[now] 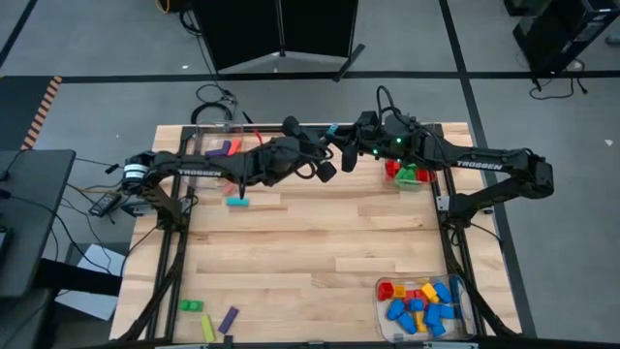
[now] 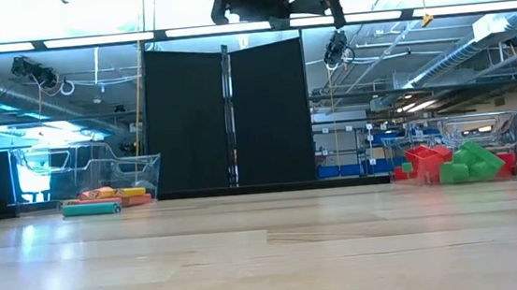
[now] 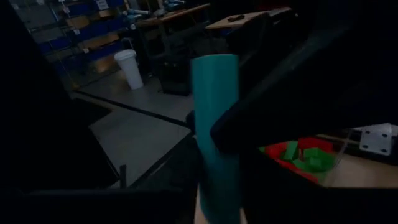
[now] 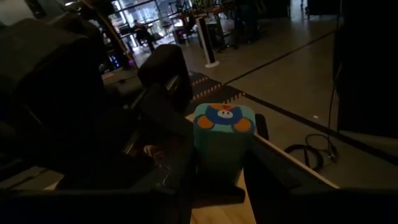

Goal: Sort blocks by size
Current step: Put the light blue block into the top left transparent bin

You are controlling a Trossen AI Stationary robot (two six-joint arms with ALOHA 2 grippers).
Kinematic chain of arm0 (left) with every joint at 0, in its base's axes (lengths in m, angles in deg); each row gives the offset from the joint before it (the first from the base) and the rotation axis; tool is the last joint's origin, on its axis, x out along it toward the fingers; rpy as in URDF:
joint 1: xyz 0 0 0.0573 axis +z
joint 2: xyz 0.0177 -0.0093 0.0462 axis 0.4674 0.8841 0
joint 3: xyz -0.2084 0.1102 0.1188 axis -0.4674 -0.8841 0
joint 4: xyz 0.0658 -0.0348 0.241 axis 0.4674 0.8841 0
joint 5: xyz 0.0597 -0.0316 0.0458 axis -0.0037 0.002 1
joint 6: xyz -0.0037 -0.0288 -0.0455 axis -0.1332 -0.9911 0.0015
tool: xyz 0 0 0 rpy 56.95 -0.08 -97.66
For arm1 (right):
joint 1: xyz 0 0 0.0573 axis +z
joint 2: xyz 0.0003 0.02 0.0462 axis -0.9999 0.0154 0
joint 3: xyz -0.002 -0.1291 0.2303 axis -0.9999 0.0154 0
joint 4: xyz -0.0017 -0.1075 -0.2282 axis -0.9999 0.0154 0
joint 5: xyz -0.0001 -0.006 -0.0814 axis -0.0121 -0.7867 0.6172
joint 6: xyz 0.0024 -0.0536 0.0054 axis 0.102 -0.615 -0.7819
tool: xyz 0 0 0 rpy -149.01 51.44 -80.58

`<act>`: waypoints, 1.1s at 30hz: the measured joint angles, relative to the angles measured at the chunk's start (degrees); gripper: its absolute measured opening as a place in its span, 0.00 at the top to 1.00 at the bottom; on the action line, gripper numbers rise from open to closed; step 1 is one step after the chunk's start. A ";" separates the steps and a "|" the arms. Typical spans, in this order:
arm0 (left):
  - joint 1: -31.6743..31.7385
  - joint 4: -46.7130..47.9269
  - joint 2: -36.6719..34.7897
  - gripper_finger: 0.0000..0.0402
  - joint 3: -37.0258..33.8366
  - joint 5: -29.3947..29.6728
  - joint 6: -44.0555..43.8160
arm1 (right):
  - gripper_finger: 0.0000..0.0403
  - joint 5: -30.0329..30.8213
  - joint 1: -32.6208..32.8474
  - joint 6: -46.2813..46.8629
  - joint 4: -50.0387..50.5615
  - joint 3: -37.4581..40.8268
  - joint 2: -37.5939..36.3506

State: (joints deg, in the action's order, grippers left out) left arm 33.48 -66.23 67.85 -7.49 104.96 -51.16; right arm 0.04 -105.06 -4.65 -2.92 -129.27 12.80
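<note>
While both pincers grip the same teal bar in the air over the far middle of the table, the main risk is a botched hand-off. If the right pincer lets go before the left pincer has a firm hold, the bar could fall onto the table or over its far edge. If both pull while clamped, the bar could twist out of line or pop free. The two wrists are also very close together, so any swing by one arm could knock the other.

The left pincer looks narrowed onto the bar, with dark fingers against both of its long sides. The right pincer is closed on the bar too, holding it near the end that carries a printed sticker. The bar therefore runs between the two pincers and touches both, well above the wood.

My guess is that the bar belongs in the far-left bin, which already holds long purple and red pieces. Another teal block lies on the table just near of that bin. The far-right bin holds red and green bricks, and the near-right bin holds blue, yellow and red ones. A few loose blocks wait at the near-left corner.
</note>
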 joint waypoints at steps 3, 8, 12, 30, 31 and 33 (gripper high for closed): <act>0.10 0.37 -0.02 0.83 0.02 -0.07 0.22 | 0.69 0.19 -0.05 0.29 0.10 0.01 0.02; 0.08 1.15 -0.17 0.83 0.02 -1.46 0.19 | 0.64 -0.07 -0.01 -0.26 0.55 0.04 0.02; 0.20 2.08 -0.48 0.84 -0.03 -1.92 0.19 | 0.58 -0.33 -0.01 -0.39 1.30 0.04 -0.02; 21.91 50.44 -23.93 0.84 -4.94 -3.33 -26.08 | 0.38 -0.27 -3.77 2.55 17.77 0.04 -8.08; 23.97 52.76 -25.27 0.84 -6.26 -5.06 -26.92 | 0.38 -0.27 -3.77 2.56 18.04 0.04 -8.13; 28.51 56.26 -27.45 0.84 -9.25 -9.62 -28.35 | 0.39 -0.27 -3.77 2.58 17.84 0.04 -8.13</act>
State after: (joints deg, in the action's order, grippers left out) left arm 61.99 -9.98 40.40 -16.75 95.34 -79.51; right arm -0.23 -108.82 -2.06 14.91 -129.24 4.67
